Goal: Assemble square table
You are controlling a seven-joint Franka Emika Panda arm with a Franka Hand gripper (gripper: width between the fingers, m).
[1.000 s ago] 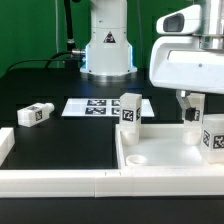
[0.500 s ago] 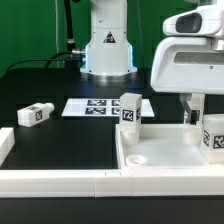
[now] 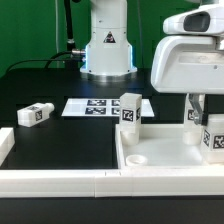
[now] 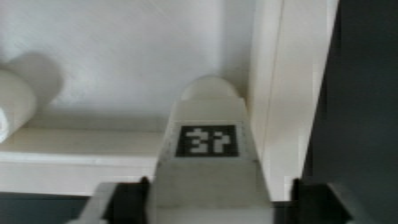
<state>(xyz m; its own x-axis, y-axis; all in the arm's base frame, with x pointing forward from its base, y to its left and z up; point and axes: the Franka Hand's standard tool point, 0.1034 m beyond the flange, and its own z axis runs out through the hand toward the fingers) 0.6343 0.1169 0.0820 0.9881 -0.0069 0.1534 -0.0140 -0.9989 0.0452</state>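
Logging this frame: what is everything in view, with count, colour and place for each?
square table panel: one, white, on the table, exterior view's right.
lying leg post: one, white with a tag, on the table, exterior view's left.
upright leg posts: two, white with tags, at the panel's far corners.
flanked leg post: one, white with a tag, between the gripper's fingers.
marker board: one, white with black tags, flat before the arm base.
border rails: two stretches, white, near edge and exterior view's left.
table: one, black.
arm base: one, white, at the back.
gripper: one, white, over the panel; contact unclear.
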